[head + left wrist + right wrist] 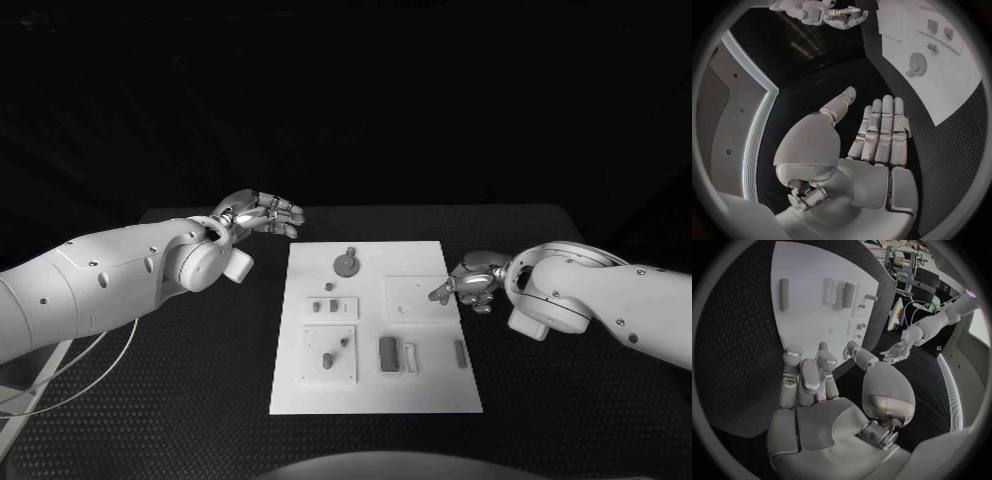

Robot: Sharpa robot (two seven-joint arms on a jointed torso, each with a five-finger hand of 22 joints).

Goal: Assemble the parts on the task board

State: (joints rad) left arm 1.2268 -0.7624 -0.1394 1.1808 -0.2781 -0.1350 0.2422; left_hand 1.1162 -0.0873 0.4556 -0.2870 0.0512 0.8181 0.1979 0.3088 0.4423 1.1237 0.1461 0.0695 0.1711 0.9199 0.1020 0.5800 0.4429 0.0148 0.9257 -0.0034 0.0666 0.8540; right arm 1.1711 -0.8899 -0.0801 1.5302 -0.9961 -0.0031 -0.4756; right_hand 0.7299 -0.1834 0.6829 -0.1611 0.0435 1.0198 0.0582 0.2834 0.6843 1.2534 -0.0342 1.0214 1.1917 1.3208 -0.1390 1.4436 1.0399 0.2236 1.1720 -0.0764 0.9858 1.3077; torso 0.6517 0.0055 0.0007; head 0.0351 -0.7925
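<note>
You see the white task board [372,395] lying mid-counter [577,420], small grey parts [389,354] scattered across it. Your right hand [469,283] hovers at the board's right edge, fingers partly curled, holding nothing. Beyond the board's far left corner, your left hand [263,216] floats open, fingers straight.

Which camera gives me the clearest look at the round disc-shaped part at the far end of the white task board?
The head view: the round grey disc part lies unobstructed on the white task board, seen from above. The left wrist view shows the disc larger but distorted, beyond the left hand. In the right wrist view I cannot pick it out.
</note>
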